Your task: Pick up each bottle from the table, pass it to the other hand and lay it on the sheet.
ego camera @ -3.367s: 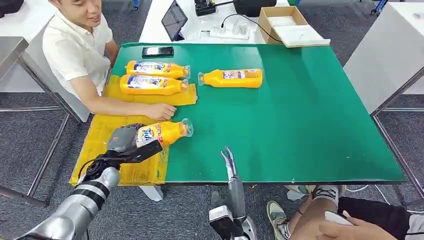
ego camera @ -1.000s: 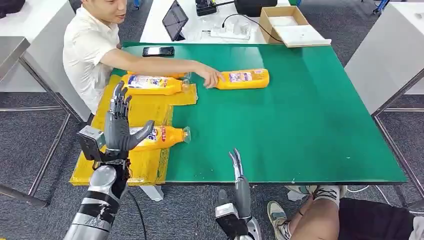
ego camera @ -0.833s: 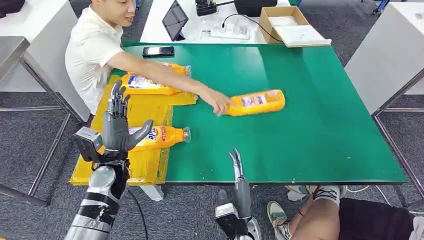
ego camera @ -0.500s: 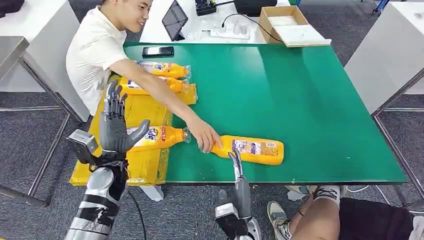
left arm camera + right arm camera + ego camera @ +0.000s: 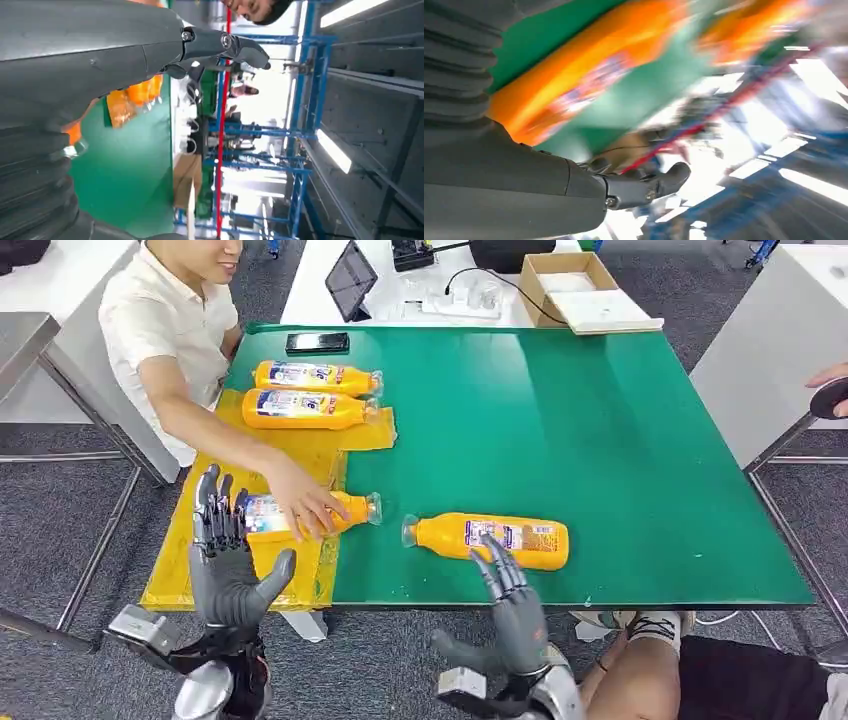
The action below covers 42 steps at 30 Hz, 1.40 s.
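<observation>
worktop [image 5: 620, 440]: green surface, with a yellow sheet [image 5: 200, 540] laid along its left side and hanging past the near left corner.
bottles on sheet: two orange bottles lie side by side at the far end of the sheet, far one [image 5: 315, 377], nearer one [image 5: 305, 409], caps pointing right.
third bottle [image 5: 345, 510]: lies partly on the sheet's right edge, cap out over the green; a person's hand [image 5: 305, 508] rests on its body.
fourth bottle [image 5: 490, 538]: lies on its side on bare green near the front edge, well apart from the sheet, cap pointing left.
left robot hand [image 5: 228, 565]: raised at the near left corner over the sheet, fingers spread and upright, thumb out, holding nothing.
right robot hand [image 5: 515, 605]: at the front edge, fingers apart and extended toward the fourth bottle, fingertips over or at its near side; contact cannot be told; holds nothing.
right wrist view: blurred; orange bottle body [image 5: 574, 85] close ahead of the robot hand.
person [image 5: 165, 330]: seated at the far left in a pale shirt, arm reaching across the sheet.
other items: black phone [image 5: 315, 342] at the far edge; cardboard box [image 5: 575, 290] beyond the worktop.
</observation>
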Each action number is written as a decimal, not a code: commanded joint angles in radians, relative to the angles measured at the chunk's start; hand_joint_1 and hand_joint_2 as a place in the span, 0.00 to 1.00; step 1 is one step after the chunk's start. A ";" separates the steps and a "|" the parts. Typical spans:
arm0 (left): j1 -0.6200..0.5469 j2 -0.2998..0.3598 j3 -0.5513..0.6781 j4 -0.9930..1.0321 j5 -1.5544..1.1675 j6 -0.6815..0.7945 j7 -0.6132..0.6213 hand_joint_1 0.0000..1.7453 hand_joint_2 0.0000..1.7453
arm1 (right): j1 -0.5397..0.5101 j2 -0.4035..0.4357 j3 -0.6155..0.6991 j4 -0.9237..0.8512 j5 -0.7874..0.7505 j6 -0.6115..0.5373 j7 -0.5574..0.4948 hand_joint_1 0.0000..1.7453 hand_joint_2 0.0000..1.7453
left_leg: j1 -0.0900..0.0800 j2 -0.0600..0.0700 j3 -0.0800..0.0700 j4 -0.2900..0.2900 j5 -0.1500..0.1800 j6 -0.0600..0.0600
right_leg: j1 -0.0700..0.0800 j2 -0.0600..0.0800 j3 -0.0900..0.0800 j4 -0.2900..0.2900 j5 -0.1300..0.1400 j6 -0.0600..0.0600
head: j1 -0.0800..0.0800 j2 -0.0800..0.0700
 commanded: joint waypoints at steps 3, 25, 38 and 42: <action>-0.018 -0.005 -0.071 0.077 -0.052 0.018 -0.006 0.00 1.00 | -0.417 -0.130 -0.187 0.520 0.176 0.097 0.089 0.00 1.00 | 0.000 0.009 0.004 -0.001 0.001 0.000 | 0.000 0.006 0.003 -0.004 0.005 0.001 | 0.000 0.000; -0.058 -0.004 -0.088 0.152 -0.040 0.001 0.039 0.00 1.00 | -0.662 -0.090 -0.170 0.893 0.243 0.188 0.134 0.00 1.00 | -0.001 0.004 0.000 0.000 0.004 0.004 | -0.001 0.001 0.001 -0.002 0.005 0.003 | 0.000 0.000; -0.080 0.001 -0.102 0.157 -0.042 -0.010 0.035 0.00 1.00 | -0.671 -0.029 -0.104 0.898 0.270 0.208 0.074 0.00 1.00 | 0.000 0.006 0.003 0.000 0.002 0.003 | 0.000 0.003 0.003 -0.001 0.004 0.002 | 0.000 0.000; -0.078 0.003 -0.102 0.157 -0.042 -0.011 0.035 0.00 1.00 | -0.675 -0.024 -0.094 0.899 0.275 0.222 0.074 0.00 1.00 | -0.001 0.005 0.001 0.000 0.003 0.004 | -0.001 0.002 0.001 -0.001 0.004 0.003 | 0.000 0.000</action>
